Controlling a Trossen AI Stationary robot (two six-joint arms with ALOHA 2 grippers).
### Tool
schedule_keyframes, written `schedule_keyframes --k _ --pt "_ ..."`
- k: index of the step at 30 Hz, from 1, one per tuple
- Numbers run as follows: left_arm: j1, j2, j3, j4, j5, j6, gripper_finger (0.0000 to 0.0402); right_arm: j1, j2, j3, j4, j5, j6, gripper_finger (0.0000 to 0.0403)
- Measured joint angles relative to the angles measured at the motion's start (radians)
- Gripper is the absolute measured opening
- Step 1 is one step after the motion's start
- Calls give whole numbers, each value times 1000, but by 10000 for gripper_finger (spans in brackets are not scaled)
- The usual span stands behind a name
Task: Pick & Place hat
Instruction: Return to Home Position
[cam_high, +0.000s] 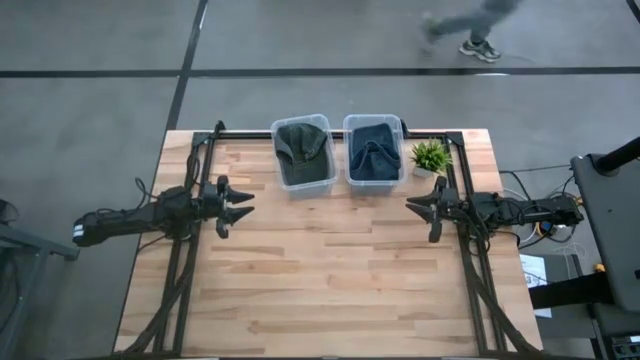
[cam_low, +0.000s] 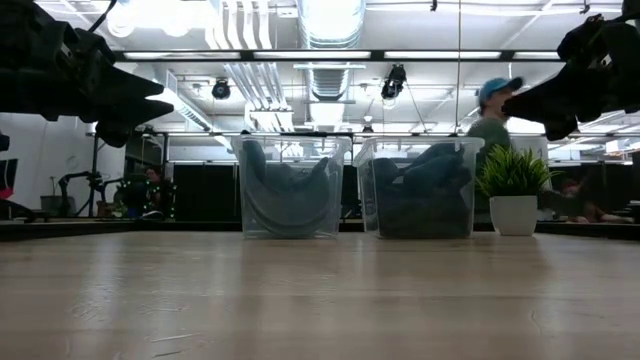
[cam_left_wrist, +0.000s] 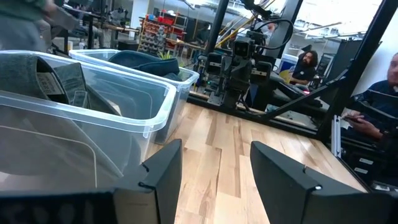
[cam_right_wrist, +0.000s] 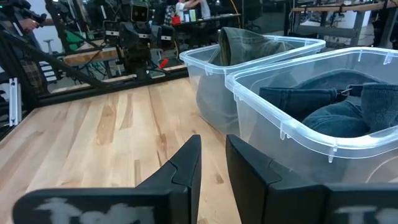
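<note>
Bench (cam_high: 330, 290): pale wood planks, with a dark frame along its left, right and far edges.
Left gripper (cam_high: 243, 205): hangs above the bench by the left edge, about midway back, pointing toward the middle. Its fingers (cam_left_wrist: 163, 174) stand well apart, holding nothing and touching nothing.
Right gripper (cam_high: 415, 206): faces it from the right edge, at the same depth. Its fingers (cam_right_wrist: 186, 165) leave only a narrow slit between them and grip nothing.
Left bin (cam_low: 292, 140): clear plastic, at the far edge just left of centre.
Gray cap (cam_high: 303, 148): crumpled inside the left bin, rising to its rim.
Tag (cam_left_wrist: 53, 84): sewn inside the gray cap; its print is too small to read.
Right bin (cam_low: 418, 143): clear plastic, just beside the left bin.
Blue cap (cam_high: 374, 158): folded inside the right bin.
Plant (cam_high: 430, 156): green, in a white pot, just beside the right bin toward the far right corner.
Person (cam_low: 490, 130): in the room beyond the far edge, seen above the plant.
</note>
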Motion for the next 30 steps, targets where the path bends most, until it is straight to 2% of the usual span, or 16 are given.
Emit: schedule_keyframes --k 14,30 --pt "0 0 0 -1 0 0 184 0 0 0 0 0 0 84" --pt "0 0 0 -1 0 0 184 0 0 0 0 0 0 70"
